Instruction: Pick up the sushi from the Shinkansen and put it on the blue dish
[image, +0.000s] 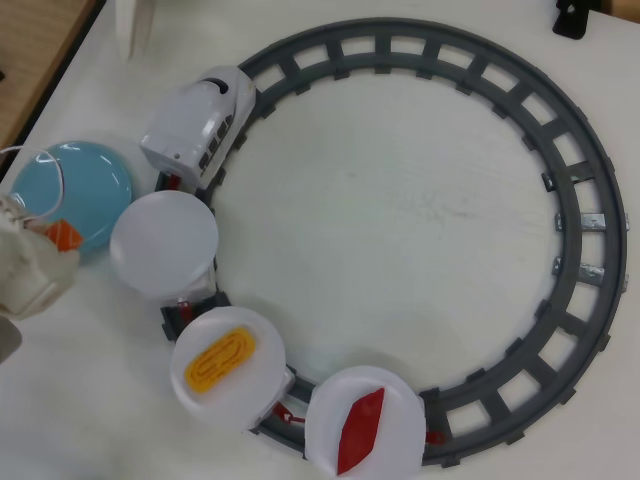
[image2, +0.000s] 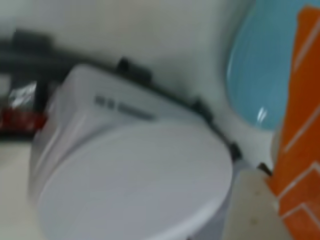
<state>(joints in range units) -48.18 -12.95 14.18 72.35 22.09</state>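
The orange salmon sushi with white stripes sits in my gripper over the near rim of the blue dish. In the wrist view the sushi fills the right edge, close to the camera, with the blue dish behind it. The gripper's fingers are mostly hidden by the white arm at the overhead view's left edge. The white Shinkansen stands on the grey track, right of the dish. Its first car carries an empty white plate, which also shows in the wrist view.
Two more cars follow. One white plate bears a yellow egg piece. The other white plate bears a dark-red tuna piece. A thin white cable loops over the dish. A black object sits top right.
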